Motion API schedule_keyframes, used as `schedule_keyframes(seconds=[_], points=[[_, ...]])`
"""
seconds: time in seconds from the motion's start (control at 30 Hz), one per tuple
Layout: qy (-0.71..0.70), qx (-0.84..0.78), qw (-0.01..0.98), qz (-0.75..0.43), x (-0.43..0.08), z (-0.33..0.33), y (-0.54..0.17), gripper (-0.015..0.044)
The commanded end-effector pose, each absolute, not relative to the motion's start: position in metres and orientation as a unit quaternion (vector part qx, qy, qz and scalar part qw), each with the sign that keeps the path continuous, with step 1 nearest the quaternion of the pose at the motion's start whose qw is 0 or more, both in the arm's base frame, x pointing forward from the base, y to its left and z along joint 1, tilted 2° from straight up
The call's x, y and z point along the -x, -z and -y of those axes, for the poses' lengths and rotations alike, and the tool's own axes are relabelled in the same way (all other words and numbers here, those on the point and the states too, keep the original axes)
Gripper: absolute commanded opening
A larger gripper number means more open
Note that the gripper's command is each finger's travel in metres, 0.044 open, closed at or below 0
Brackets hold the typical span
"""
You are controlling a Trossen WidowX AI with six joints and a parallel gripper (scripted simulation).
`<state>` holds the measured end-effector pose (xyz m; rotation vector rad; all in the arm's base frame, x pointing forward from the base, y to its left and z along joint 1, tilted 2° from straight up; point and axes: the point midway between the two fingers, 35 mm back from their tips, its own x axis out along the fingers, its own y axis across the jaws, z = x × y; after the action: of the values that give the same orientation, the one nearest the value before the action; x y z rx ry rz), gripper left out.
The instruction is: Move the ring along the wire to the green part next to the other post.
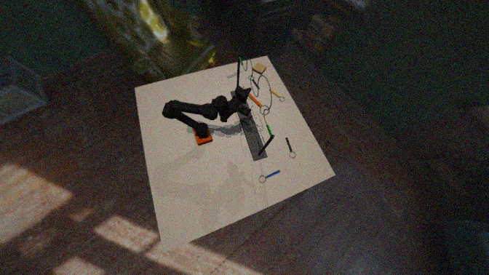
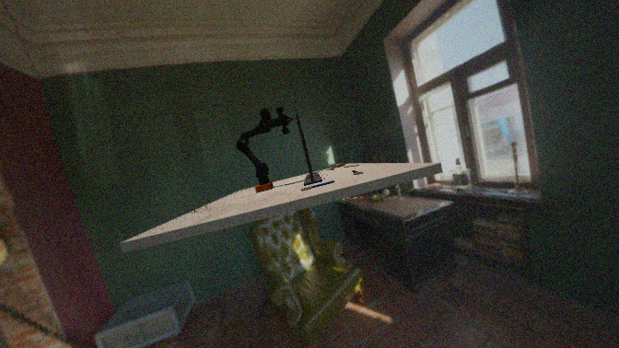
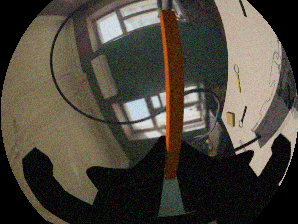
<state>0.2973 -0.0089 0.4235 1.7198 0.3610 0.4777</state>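
My gripper is shut on the orange handle. It holds the handle raised above the table. The ring at the handle's far end sits around the thin grey wire, partway along its loops. One black post stands upright with a green wire part at its top. The other post has a green part nearer the table's front. In the wrist view the ring's end of the handle runs out at the top edge.
A grey base plate carries the posts. Loose ring tools lie on the white table: a blue-handled one, a black-handled one, a yellow-handled one. A tan block lies at the back. The arm's orange base is at the left.
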Motion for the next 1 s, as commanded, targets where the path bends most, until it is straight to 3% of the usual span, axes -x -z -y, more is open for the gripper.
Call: schedule_keyframes(seconds=[0.0, 0.6, 0.97], points=[[-0.214, -0.764, 0.59, -0.146, -0.297, 0.011, -0.436, -0.015], [-0.231, -0.83, 0.493, -0.123, -0.296, 0.029, -0.476, -0.015], [-0.23, -0.829, 0.495, -0.125, -0.296, 0.035, -0.484, -0.015]])
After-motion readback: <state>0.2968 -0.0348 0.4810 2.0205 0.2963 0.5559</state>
